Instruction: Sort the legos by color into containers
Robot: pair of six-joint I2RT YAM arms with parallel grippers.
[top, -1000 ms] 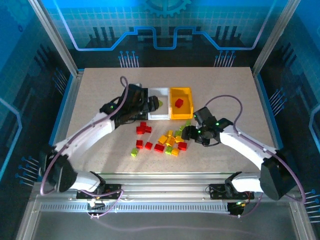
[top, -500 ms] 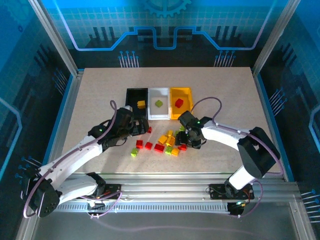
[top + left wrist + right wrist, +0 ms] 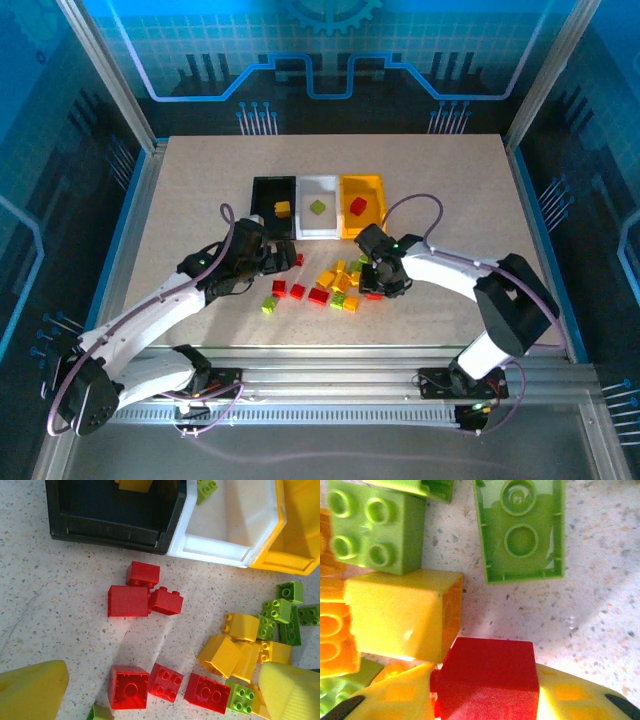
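Observation:
The legos lie in a loose pile [image 3: 335,283] of red, yellow and green bricks in front of three containers: a black bin [image 3: 256,200], a white bin [image 3: 303,215] and a yellow bin [image 3: 345,215]. Each bin holds one brick: yellow in the black, green in the white, red in the yellow. My right gripper [image 3: 375,285] is down at the pile's right side, shut on a red brick [image 3: 487,672] between its yellow fingers [image 3: 395,697]. My left gripper [image 3: 160,695] hovers open above three red bricks [image 3: 165,682] at the pile's left end.
In the left wrist view, a cluster of three red bricks [image 3: 142,592] sits just before the black bin [image 3: 100,525] and the white bin [image 3: 215,550]. Green bricks [image 3: 375,527] and a yellow brick [image 3: 400,615] crowd the held brick. The arms' cables loop above the table.
Both arms came down. The right gripper's fingers have closed on the red brick. The left gripper stayed open.

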